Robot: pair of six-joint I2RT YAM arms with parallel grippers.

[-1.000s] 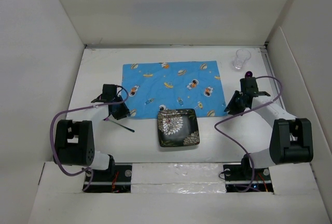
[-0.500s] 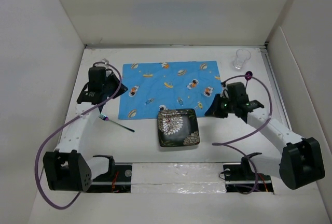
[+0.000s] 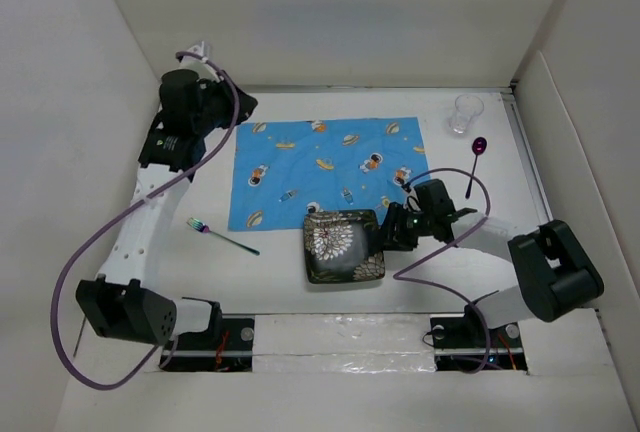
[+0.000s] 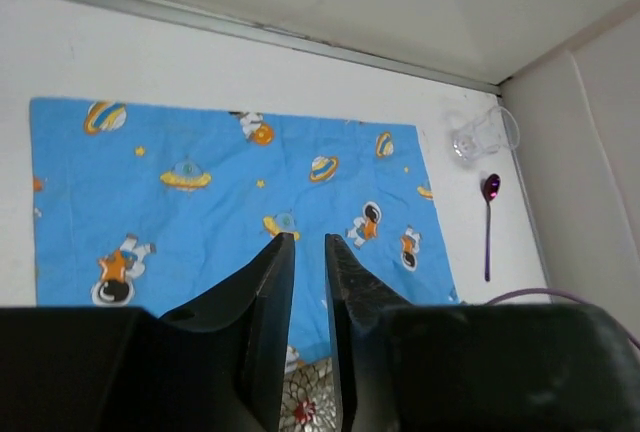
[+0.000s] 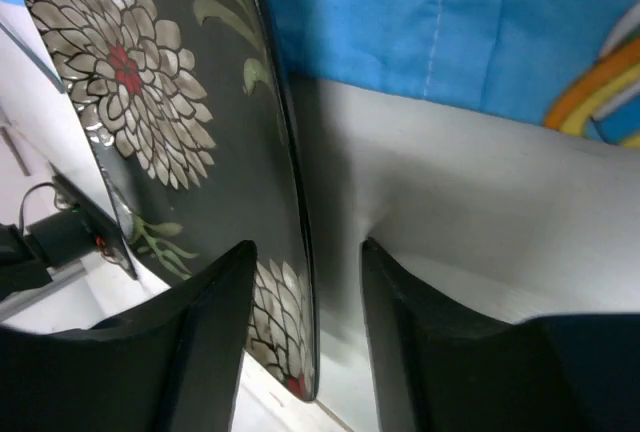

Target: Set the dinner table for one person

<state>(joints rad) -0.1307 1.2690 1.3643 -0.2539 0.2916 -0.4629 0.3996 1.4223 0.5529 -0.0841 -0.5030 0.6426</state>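
Observation:
A dark square plate with white flower print (image 3: 344,245) lies on the white dinner table (image 3: 270,282), its far edge on the blue cartoon cloth (image 3: 320,157). My right gripper (image 3: 396,232) is open and low at the plate's right rim. In the right wrist view (image 5: 305,247) one finger is over the plate (image 5: 150,102) and the other over bare table. My left gripper (image 3: 236,105) is raised high at the far left, jaws together and empty (image 4: 307,242). A fork (image 3: 222,236) lies left of the plate. A purple spoon (image 3: 475,162) lies right of the cloth.
A clear glass (image 3: 465,112) stands at the far right corner, just beyond the spoon; it also shows in the left wrist view (image 4: 483,135). White upright panels close in the table on the left, back and right. The right arm's purple cable loops over the table beside the plate.
My left arm has lifted away from the fork and swung back to the far left. My right gripper has left the spoon and moved left and nearer, down to the plate's right rim.

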